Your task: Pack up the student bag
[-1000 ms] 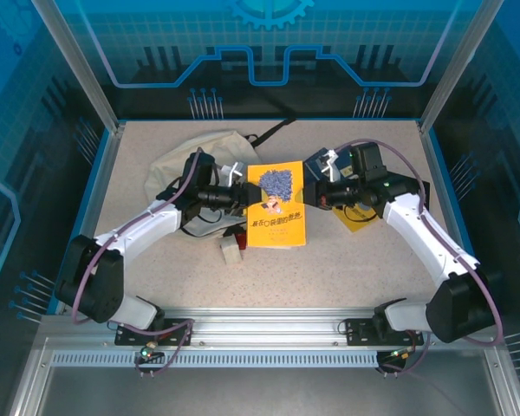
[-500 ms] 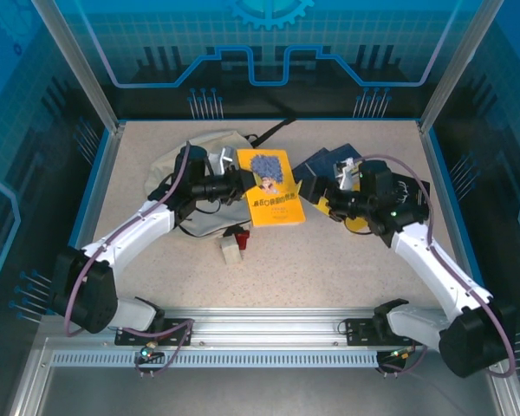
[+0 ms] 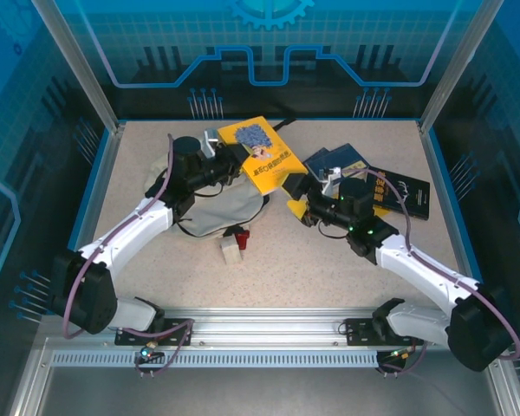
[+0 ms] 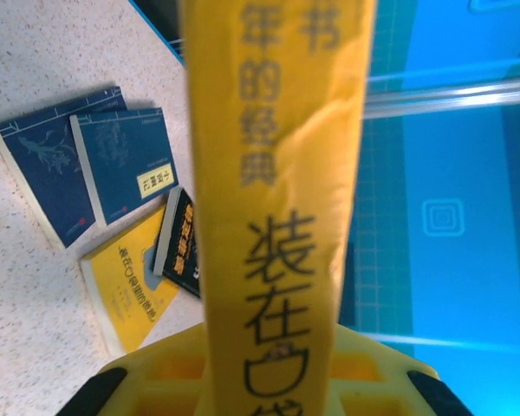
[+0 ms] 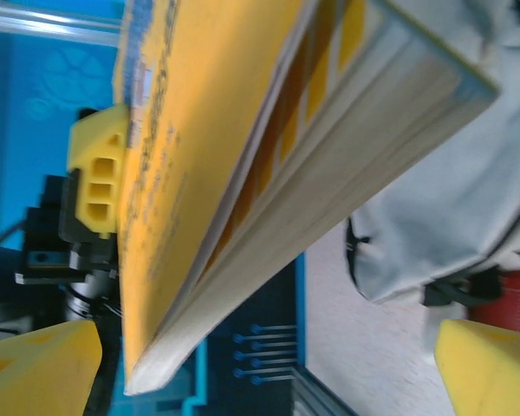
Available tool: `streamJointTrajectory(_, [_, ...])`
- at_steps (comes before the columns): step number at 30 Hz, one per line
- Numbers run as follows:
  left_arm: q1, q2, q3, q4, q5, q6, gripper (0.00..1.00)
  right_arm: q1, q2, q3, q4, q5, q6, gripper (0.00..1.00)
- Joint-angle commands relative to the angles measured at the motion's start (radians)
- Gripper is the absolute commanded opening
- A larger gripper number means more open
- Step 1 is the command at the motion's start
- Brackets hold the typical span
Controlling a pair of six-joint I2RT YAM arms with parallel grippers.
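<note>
One yellow book up, tilted, pinched in left fingers | student bag slumped on counter under book and left arm, contents hidden | right fingers spread wide, holding nothing, just beside book's corner | more books lie right.

1. A speckled beige bench has a blue border.
2. Translucent blue panels with grid and gear patterns wall three sides.
3. Silver metal posts rise from the back corners.
4. A slotted metal rail runs along the near edge.
</note>
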State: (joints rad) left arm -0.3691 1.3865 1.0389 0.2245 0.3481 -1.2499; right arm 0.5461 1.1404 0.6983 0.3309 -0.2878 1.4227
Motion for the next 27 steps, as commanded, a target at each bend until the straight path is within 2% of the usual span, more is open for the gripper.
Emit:
streamJointTrajectory(1, [0.004,-0.052,-0.001,0.099,-0.057,-0.097,0.05,0.024,0.029,0.000,0.191,0.078,0.125,1.00])
streamJointTrajectory(7, [0.003,-0.072,-0.009,0.110,-0.080,-0.118,0.05,0.036,0.115,0.021,0.331,0.124,0.199,0.98])
streamJointTrajectory(10, [0.002,-0.072,-0.018,0.133,-0.086,-0.139,0.04,0.040,0.165,0.047,0.366,0.119,0.232,0.90])
streamJointTrajectory(15, [0.002,-0.077,-0.033,0.131,-0.089,-0.137,0.05,0.049,0.230,0.062,0.470,0.147,0.259,0.73])
streamJointTrajectory(21, [0.004,-0.082,-0.058,0.111,-0.093,-0.131,0.07,0.053,0.223,0.080,0.431,0.160,0.235,0.49])
streamJointTrajectory(23, [0.004,-0.086,-0.065,0.096,-0.094,-0.125,0.11,0.051,0.204,0.093,0.373,0.162,0.201,0.42])
streamJointTrajectory(27, [0.019,-0.102,-0.060,-0.030,-0.097,-0.067,0.29,0.050,0.133,0.142,0.139,0.179,0.050,0.21])
